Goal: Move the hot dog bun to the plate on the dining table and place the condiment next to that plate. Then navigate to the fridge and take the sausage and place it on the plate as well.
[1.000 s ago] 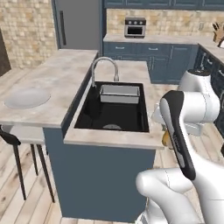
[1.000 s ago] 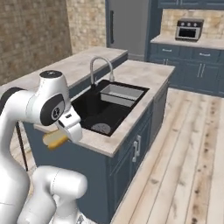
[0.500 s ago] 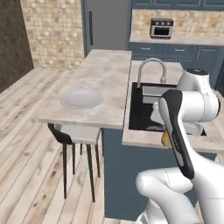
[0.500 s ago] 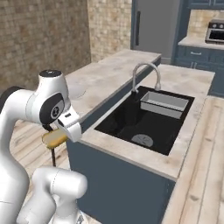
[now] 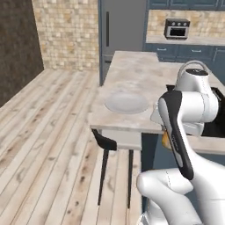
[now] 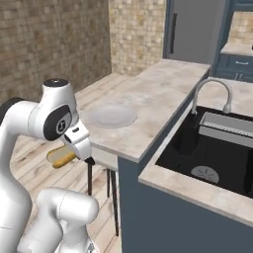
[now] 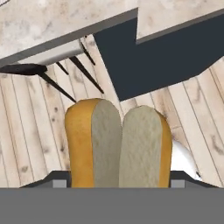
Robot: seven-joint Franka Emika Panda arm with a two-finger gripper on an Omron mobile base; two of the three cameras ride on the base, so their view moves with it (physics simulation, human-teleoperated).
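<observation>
Beside the near corner of the dining tabletop (image 5: 132, 74), off its edge and above the wooden floor (image 5: 48, 145), we carry the hot dog bun (image 7: 118, 142) in our claw (image 6: 74, 150), which is closed on it from both sides. From the hand view we look along the bun's split face, two pale halves with tan crusts, pointing away from us toward the floor planks, with the tabletop's beige slab and dark blue base beyond it. From the right base view, the bun (image 6: 60, 156) sticks out to the left of the claw, lower than the stone top. Going rightward, the plate (image 6: 108, 116) lies flat near the tabletop's near end, well apart from the bun. A dark stool (image 6: 101, 170) stands tucked under that end. Further right, the black sink (image 6: 212, 158) is sunk into the top, with the curved faucet (image 6: 210, 94) at its back edge. Behind the far end, the grey fridge (image 5: 123, 30) stands closed.
</observation>
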